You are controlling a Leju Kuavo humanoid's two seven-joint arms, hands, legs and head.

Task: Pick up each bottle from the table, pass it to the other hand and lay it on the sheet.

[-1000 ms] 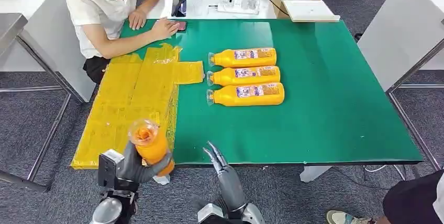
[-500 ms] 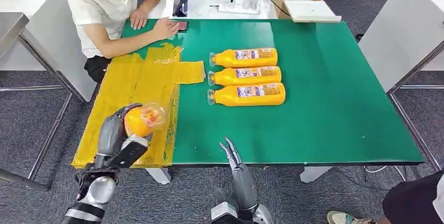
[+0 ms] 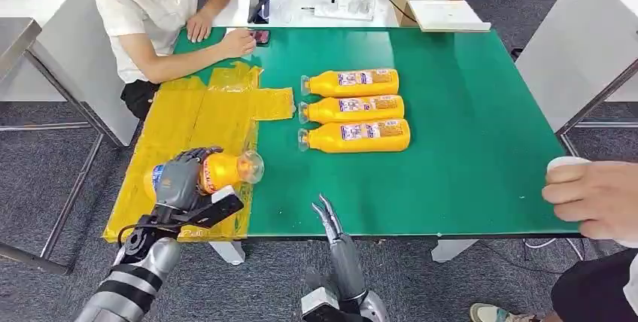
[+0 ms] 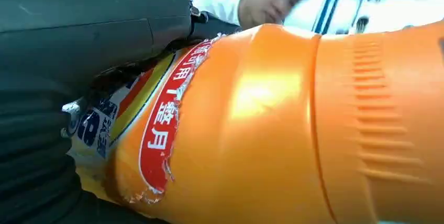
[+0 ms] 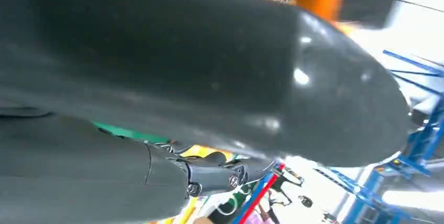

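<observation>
Right hand [image 3: 331, 224] held above the table's front edge, fingers straight and apart, grasping nothing. Left hand [image 3: 183, 179] gripping a bottle [image 3: 218, 171] sideways over the yellow sheet [image 3: 188, 123]. Farther off, three bottles [image 3: 353, 108] lying side by side on the table.

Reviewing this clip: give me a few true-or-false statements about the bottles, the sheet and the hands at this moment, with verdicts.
1. The left hand grips an orange bottle over the yellow sheet. True.
2. Five bottles lie in a row on the green table. False: three bottles lie there, side by side.
3. The right hand holds a bottle. False: it holds nothing, fingers apart, near the table's front edge.
4. The held bottle stands upright. False: it is on its side, cap toward the green mat.
5. A person's hand shows at the table's right edge. True.
</observation>
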